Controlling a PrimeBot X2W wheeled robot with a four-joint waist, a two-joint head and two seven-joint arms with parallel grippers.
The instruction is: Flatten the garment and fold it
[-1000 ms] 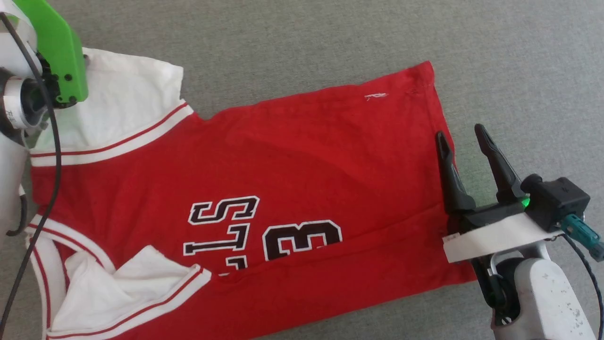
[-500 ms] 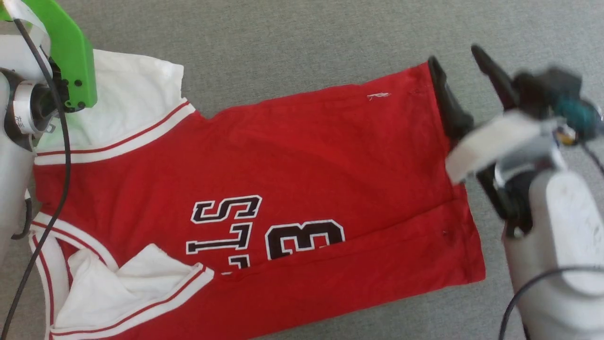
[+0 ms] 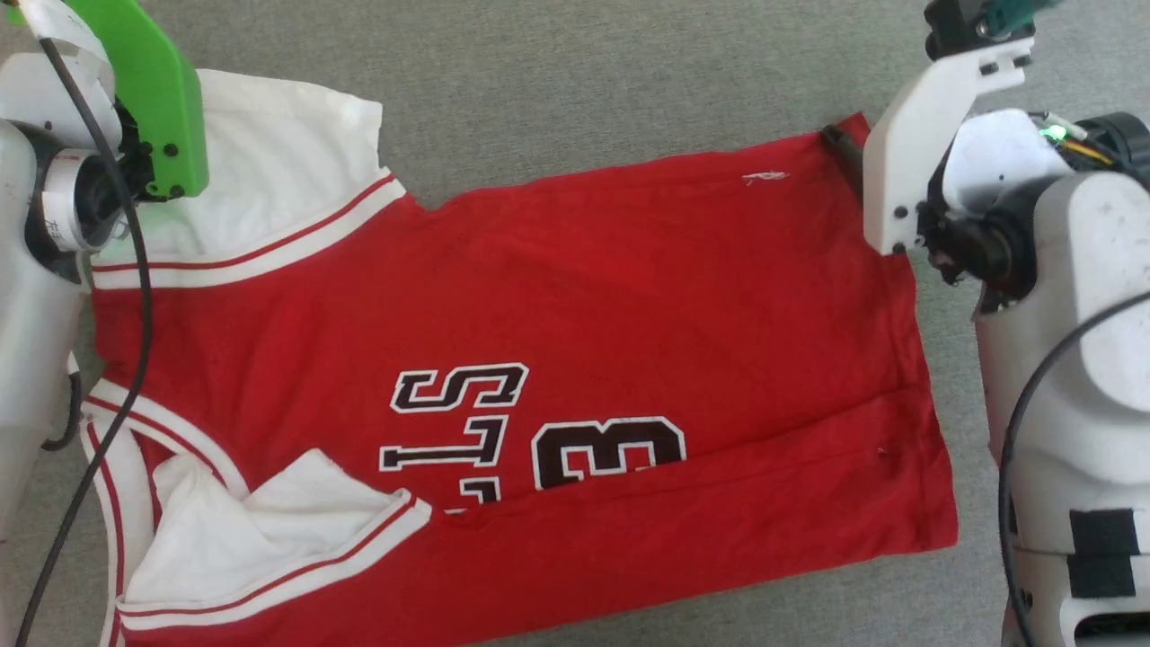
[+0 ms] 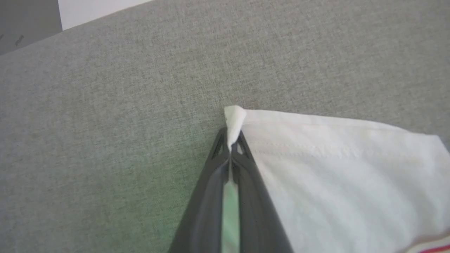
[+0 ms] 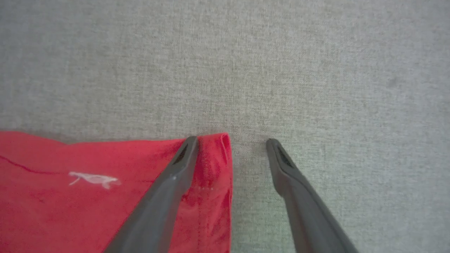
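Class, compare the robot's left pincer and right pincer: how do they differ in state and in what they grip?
The left pincer is shut; the right pincer is open. The left pincer pinches a corner of the white sleeve; the right pincer holds nothing, one finger over the red hem corner, the other over the grey surface. Both have dark fingers and sit at an edge of the garment.
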